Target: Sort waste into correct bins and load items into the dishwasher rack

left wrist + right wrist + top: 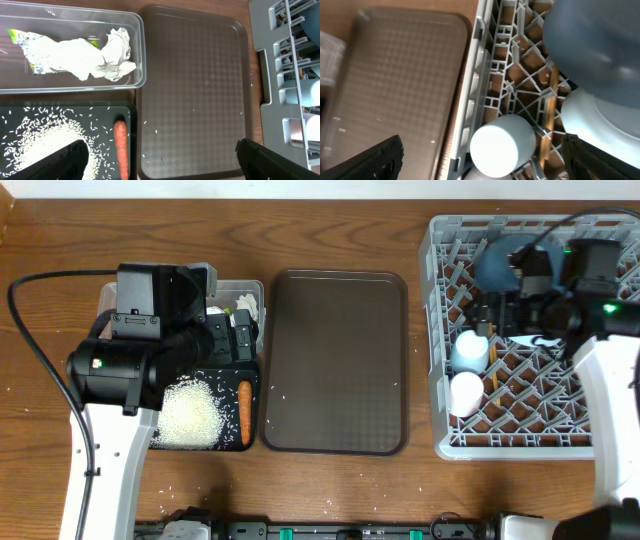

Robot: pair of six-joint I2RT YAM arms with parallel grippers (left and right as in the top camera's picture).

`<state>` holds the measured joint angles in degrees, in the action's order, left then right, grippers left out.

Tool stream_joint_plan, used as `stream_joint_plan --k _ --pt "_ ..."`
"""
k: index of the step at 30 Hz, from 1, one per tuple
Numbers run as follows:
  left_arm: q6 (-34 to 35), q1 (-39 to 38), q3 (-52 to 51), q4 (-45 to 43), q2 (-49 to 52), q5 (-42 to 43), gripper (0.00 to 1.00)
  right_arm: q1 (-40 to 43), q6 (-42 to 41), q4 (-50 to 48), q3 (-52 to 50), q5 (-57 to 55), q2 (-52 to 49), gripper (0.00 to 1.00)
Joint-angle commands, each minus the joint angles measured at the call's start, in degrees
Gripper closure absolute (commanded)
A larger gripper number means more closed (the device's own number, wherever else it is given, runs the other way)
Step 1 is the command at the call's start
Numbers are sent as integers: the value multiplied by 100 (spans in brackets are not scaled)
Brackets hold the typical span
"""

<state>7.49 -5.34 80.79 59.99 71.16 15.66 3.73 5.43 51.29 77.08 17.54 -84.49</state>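
Right wrist view: right gripper (pixel 482 152) fingers stand wide apart, gripping nothing, above the light blue cup (pixel 502 145) at the dishwasher rack (pixel 476 85) wall beside the brown serving tray (pixel 395 75). Left gripper (pixel 162 150), equally spread, hangs over the carrot (pixel 120 145) at the black tray (pixel 75 106) edge.

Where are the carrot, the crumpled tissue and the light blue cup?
carrot (pixel 120 145), left wrist view, mid-body.
crumpled tissue (pixel 107 55), left wrist view, centre of the wad.
light blue cup (pixel 470 350), overhead view, round top face.
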Motion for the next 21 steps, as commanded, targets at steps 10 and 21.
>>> stream_joint_plan --k 10,21 --pt "9 31 11 7 4 -57 4 -468 -109 146 9 -1067 70 1" --pt "9 31 11 7 4 -57 3 -466 -109 146 9 -1067 70 1"
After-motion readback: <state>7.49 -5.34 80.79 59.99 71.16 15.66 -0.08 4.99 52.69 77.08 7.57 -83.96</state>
